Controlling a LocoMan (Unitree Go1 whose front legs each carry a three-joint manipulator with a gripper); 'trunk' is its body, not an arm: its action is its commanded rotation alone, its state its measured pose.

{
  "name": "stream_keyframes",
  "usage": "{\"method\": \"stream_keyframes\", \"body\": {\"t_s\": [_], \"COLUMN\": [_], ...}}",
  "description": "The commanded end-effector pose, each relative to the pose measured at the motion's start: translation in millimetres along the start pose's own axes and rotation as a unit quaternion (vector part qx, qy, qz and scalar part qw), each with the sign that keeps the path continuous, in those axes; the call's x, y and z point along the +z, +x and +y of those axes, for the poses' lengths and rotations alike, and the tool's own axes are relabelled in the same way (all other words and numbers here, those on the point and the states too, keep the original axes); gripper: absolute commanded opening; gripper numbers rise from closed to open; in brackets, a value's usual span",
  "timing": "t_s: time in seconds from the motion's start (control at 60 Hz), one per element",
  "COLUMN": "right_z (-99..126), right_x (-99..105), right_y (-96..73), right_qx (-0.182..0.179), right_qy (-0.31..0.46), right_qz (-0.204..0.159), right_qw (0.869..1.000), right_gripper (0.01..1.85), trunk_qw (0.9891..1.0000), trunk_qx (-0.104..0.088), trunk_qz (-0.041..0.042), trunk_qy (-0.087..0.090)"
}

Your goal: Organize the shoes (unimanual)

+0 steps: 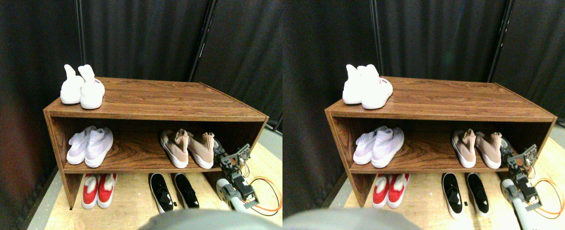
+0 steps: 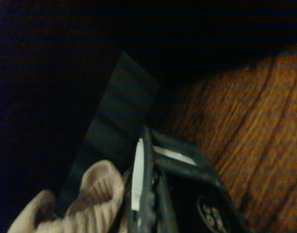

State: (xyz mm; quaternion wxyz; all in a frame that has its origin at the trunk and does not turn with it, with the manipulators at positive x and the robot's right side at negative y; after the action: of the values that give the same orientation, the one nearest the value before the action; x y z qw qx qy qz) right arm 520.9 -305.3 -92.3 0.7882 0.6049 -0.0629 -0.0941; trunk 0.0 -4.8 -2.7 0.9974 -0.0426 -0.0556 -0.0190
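Observation:
The shoes stand on and under a brown wooden rack [image 1: 167, 101]. A white pair [image 1: 82, 88] is on its top at the left. On the middle shelf a pale-lavender pair [image 1: 91, 146] sits at the left and a dusty-pink knit pair [image 1: 187, 147] at the right. A red pair [image 1: 98, 189] and a black slip-on pair [image 1: 172, 190] stand on the floor below. My right gripper [image 1: 221, 153] is inside the shelf, right beside the heel of the right pink shoe. In the wrist view that shoe's knit collar [image 2: 90, 199] lies against the dark jaw frame, over the shelf board [image 2: 255, 136].
The rack's right side wall [image 1: 258, 132] stands close to the arm. An orange cable [image 1: 269, 191] loops on the pale wooden floor [image 1: 129, 206] at the right. Black curtains [image 1: 143, 38] hang behind the rack.

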Motion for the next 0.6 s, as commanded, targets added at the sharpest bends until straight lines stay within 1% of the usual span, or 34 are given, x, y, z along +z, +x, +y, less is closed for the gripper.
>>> {"method": "stream_keyframes", "body": {"t_s": [0.017, 0.1, 0.133, 0.217, 0.283, 0.333, 0.45, 0.533, 0.583, 0.6], "right_z": [-3, -8, -9, -10, -12, -13, -14, -14, -14, -14], "right_x": [-10, -20, -25, -31, -37, -40, -41, -41, -38, -37], "right_y": [-4.9, -9.9, -13.6, -17.3, -19.0, -19.1, -19.4, -19.4, -18.5, -18.3], "right_qx": [0.002, -0.01, -0.017, -0.022, -0.023, -0.021, -0.025, -0.028, -0.027, -0.027], "right_qy": [0.01, 0.025, 0.028, 0.024, 0.031, 0.024, 0.025, 0.019, -0.002, -0.006], "right_qz": [0.013, 0.01, 0.0, 0.001, 0.012, 0.014, 0.017, 0.011, -0.015, -0.019], "right_qw": [1.0, 1.0, 0.999, 0.999, 0.999, 0.999, 0.999, 0.999, 1.0, 0.999], "right_gripper": [0.06, 0.06, 0.06, 0.06, 0.06, 0.06, 0.06, 0.06, 0.06, 0.06], "trunk_qw": [0.9999, 0.9999, 0.9999, 0.9999, 0.9999, 0.9999, 0.9998, 0.9998, 0.9998, 0.9998], "trunk_qx": [0.002, 0.003, 0.003, 0.004, 0.004, 0.005, 0.006, 0.006, 0.006, 0.006], "trunk_qz": [-0.0019, -0.0027, -0.0026, -0.0033, -0.0022, -0.0008, -0.0009, -0.0009, -0.0009, -0.0009], "trunk_qy": [-0.012, -0.014, -0.014, -0.016, -0.016, -0.017, -0.018, -0.018, -0.018, -0.018]}}
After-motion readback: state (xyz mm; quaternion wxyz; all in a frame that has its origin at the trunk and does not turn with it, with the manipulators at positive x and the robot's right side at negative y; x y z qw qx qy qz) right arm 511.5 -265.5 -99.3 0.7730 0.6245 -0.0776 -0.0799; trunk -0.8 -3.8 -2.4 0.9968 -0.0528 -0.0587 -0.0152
